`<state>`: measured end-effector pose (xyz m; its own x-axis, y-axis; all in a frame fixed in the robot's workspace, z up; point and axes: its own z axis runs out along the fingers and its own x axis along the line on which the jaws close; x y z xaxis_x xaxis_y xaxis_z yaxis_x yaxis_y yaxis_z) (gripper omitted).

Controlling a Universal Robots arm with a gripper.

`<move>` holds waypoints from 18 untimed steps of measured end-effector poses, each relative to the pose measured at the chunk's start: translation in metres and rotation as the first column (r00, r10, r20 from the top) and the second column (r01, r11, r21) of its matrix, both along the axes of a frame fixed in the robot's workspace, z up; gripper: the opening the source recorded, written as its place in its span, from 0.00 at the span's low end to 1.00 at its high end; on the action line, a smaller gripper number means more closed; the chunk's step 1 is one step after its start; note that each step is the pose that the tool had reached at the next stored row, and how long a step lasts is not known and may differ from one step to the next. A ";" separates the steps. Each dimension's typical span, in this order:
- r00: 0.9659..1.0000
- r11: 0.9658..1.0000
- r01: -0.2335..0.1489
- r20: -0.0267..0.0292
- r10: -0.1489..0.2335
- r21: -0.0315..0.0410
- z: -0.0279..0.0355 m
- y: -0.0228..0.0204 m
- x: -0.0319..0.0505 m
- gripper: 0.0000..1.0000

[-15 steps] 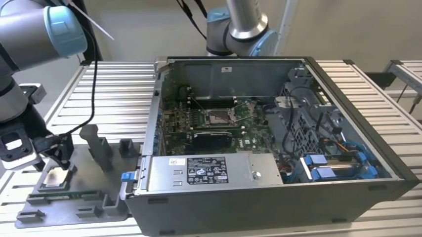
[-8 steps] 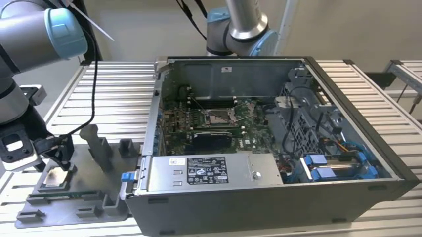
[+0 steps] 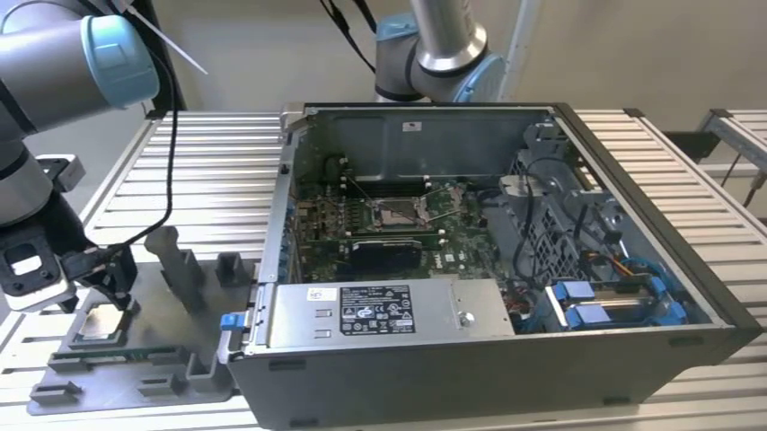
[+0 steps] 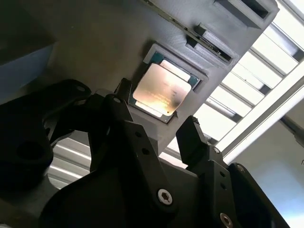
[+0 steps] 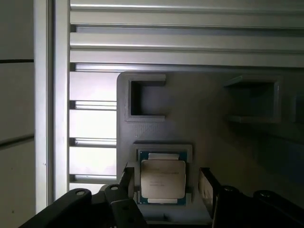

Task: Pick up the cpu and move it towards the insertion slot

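Exterior view high; both wrist views close (sharing cpu (image 5: 163,180)).

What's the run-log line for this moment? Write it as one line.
phase: pre-grasp | end effector: open, straddling cpu | cpu: seated in grey holder | insertion slot: inside computer case

No print can be read. In the exterior view a black label (image 3: 375,310) with light print and symbols sits on the power supply (image 3: 480,310), too small to make out. A small white sticker (image 3: 411,126) sits on the case's (image 3: 623,162) far wall, also illegible. In both wrist views the cpu's (image 5: 163,179) (image 4: 159,92) top bears faint markings that cannot be read.
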<state>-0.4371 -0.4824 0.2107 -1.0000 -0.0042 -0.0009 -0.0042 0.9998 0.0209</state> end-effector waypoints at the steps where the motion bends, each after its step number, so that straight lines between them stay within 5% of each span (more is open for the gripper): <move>1: 1.000 1.000 0.000 0.000 0.000 0.000 0.0000 0.0000 0.0000 1.00; 18: 1.000 1.000 0.000 0.000 0.000 0.000 -0.0043 0.0000 0.0000 1.00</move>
